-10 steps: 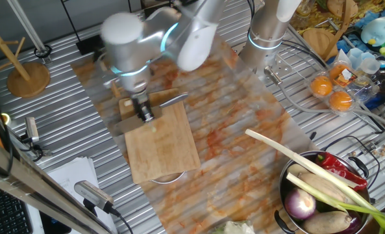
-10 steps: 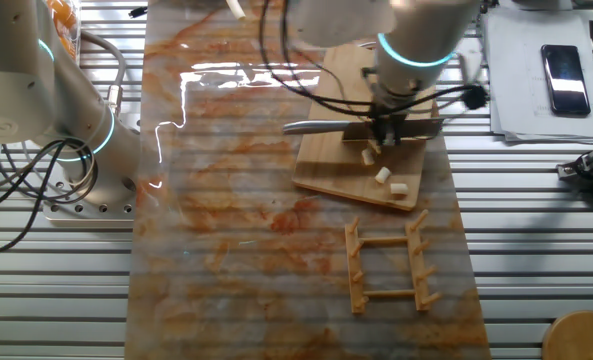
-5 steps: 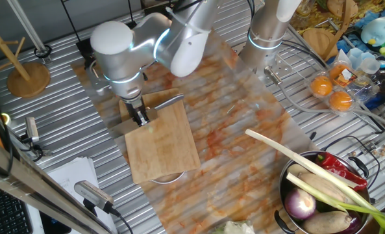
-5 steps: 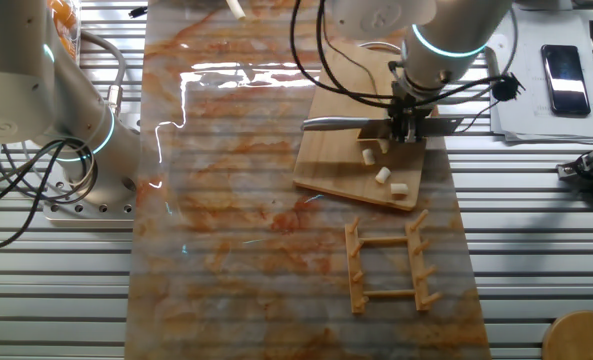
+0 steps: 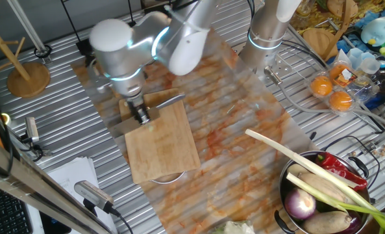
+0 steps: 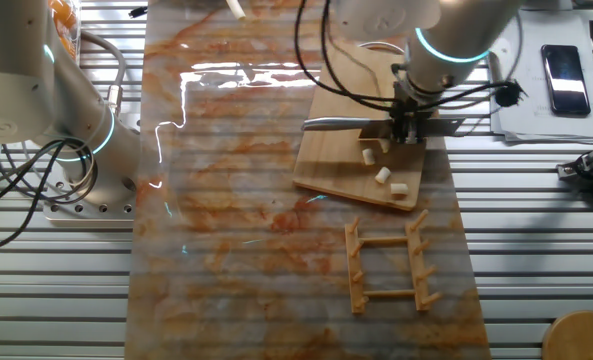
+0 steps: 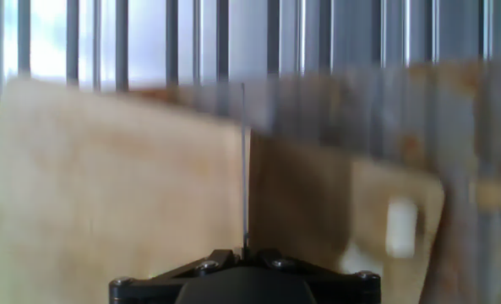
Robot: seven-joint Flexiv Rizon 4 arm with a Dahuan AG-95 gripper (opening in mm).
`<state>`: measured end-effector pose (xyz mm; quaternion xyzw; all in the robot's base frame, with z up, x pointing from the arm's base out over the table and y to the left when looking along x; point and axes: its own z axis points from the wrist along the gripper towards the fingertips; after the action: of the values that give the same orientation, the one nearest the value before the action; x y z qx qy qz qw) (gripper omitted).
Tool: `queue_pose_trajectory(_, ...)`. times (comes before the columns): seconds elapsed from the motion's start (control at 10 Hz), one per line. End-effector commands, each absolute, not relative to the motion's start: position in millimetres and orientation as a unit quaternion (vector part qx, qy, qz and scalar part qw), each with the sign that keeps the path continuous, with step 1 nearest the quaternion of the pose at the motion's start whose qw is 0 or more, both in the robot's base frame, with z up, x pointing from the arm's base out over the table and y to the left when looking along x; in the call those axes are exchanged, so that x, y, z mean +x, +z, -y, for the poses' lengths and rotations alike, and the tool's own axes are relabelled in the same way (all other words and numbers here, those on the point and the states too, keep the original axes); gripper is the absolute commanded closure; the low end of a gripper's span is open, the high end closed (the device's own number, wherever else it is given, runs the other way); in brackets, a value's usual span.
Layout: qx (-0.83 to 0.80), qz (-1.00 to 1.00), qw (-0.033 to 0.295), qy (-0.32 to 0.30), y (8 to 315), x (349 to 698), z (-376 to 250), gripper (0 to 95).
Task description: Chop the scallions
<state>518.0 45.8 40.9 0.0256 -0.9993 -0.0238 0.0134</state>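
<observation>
Four short cream scallions chunks (image 6: 383, 175) lie on the wooden cutting board (image 6: 338, 165), just in front of the knife. My gripper (image 6: 404, 128) points down at the board and is shut on the knife (image 6: 341, 125), whose blade lies level, close over the wood. From the one fixed view the gripper (image 5: 143, 117) is at the board's (image 5: 166, 153) far left corner, with the blade (image 5: 171, 100) sticking out to the left. The hand view has the gripper (image 7: 243, 253) at the bottom, the blade (image 7: 244, 169) edge-on, and one blurred scallion chunk (image 7: 400, 226) to the right.
A wooden rack (image 6: 386, 265) lies flat just past the board. A metal bowl (image 5: 287, 174) at the front right holds a long green-leaved stalk (image 5: 296, 159), a purple onion (image 5: 301, 205) and a red chili (image 5: 341, 168). A second arm's base (image 6: 76, 140) stands at the mat's side.
Gripper and knife slid sideways along the board's edge over the first half second, away from the chunks. Since then they have barely moved. The chunks lie as before.
</observation>
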Motion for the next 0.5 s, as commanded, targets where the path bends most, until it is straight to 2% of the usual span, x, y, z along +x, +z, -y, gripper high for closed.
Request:
queue_pose_trajectory(0.1, 0.027, 0.999, 0.019, -0.036, 20, 511, -47, 95.0)
queue_pose_trajectory(0.3, 0.033, 0.999, 0.006, -0.029, 1, 493, -41, 95.0)
queue_pose_trajectory(0.5, 0.034, 0.999, 0.005, -0.033, 2, 493, -41, 95.0)
